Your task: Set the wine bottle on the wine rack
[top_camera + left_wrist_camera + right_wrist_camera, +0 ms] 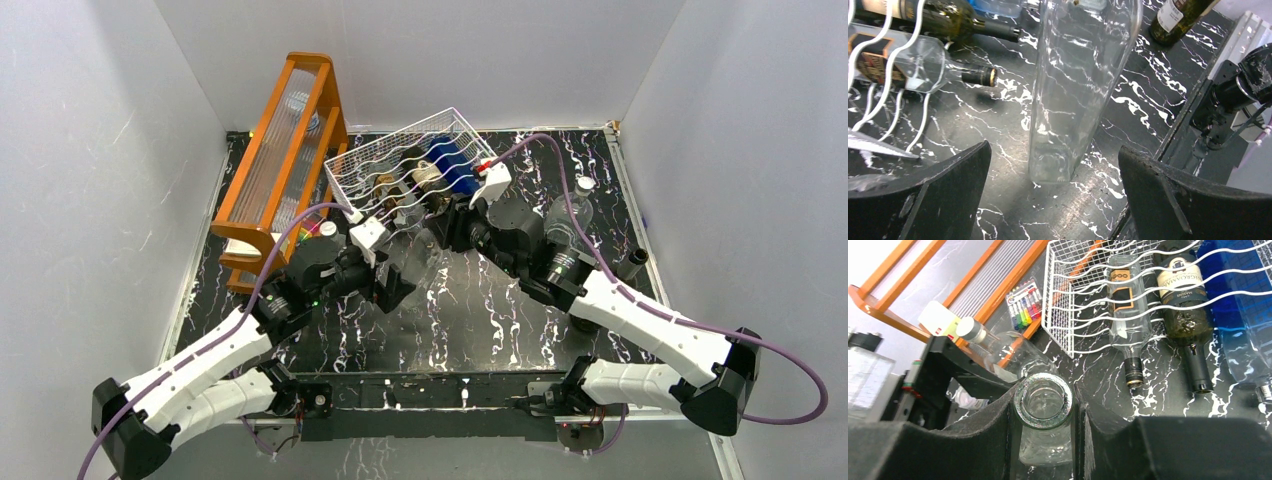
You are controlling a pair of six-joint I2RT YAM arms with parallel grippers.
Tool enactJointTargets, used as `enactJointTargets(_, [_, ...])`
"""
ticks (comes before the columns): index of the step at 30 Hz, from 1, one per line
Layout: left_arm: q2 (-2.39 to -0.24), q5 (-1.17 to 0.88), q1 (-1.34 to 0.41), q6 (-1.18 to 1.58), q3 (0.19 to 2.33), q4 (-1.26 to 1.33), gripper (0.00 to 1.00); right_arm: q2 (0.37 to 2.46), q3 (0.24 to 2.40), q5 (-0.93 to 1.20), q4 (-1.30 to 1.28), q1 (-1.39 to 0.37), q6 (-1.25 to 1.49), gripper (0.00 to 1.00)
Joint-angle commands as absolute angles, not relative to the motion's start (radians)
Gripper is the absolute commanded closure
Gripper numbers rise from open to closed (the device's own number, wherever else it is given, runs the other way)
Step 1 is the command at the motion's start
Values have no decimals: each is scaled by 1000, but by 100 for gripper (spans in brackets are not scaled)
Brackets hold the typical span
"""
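Top external: my left pincer [393, 283] and right pincer [452, 228] meet over the table [470, 310], just in front of the white wire rack [365, 165], with the orange frame [285, 150] off to its left. Glass between the pincers is lost against the marbled top, and neither opening reads from above. Left wrist: the left pincer is spread wide and holds nothing, fingers [933, 195] on either side of the clear bottle [1078, 90] without touching it. The bottle is tilted and its base is held clear of the table, and its top is cut off by the frame edge. Rack wires show at left with a labelled bottle [903, 65] and a dark bottle [948, 20] lying in them, necks poking out. Right wrist: the right pincer is clamped on the clear bottle's neck just under the open mouth, and my own fingers hide the body below. So it is near the rack front, not yet in it. A blue bottle [1238, 300] lies beside the dark one, cut off at the right edge. The wavy rows left of the labelled bottle look free, I think. To do this well, I'd close the left pincer on the lower body for support, tip the bottle flat and feed it base first into a free row, neck out like the others, without snagging wire or knocking neighbours. Rack depth is hard to judge.
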State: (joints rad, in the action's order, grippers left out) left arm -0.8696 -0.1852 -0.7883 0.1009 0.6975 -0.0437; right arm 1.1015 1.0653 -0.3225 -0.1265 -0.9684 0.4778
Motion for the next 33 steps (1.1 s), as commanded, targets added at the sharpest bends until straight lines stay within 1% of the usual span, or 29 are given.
enactJointTargets(1, [-869,-237,-790,76,656,69,2,1038,1106,-306,-48,-964,550,100])
enactJointTargets(4, [-870,-230,-790,58,621,106,2,1023,1117,-304,-61,-964,573,100])
enactJointTargets(7, [-884,-265,-790,51,611,126,2,1010,1128,-304,-67,-965,590,100])
enactJointTargets(10, [-912,-308,-790,39,617,130,3,1005,1139,-312,-78,-965,610,100])
enactJointTargets(14, [-951,-303,-790,18,630,150,5,999,1149,-327,-82,-964,654,100])
enactJointTargets(17, [-979,-287,-791,16,631,178,9,999,1156,-344,-84,-964,674,100])
enactJointTargets(21, [-994,-276,-792,3,625,183,16,995,1160,-378,-97,-963,693,100])
enactJointTargets(24, [-989,-329,-798,-23,619,187,20,990,1155,-399,-104,-963,721,100])
enactJointTargets(26, [-978,-354,-803,-39,612,191,24,988,1151,-402,-102,-963,738,100])
enactJointTargets(29, [-964,-314,-805,-47,608,202,36,987,1153,-398,-101,-962,745,100])
enactJointTargets(31, [-962,-303,-805,-57,613,204,45,985,1153,-394,-103,-963,751,100])
enactJointTargets(32, [-963,-306,-805,-64,618,203,52,984,1152,-391,-106,-963,755,100])
enactJointTargets(33, [-967,-308,-805,-72,622,199,61,981,1152,-389,-108,-962,756,100])
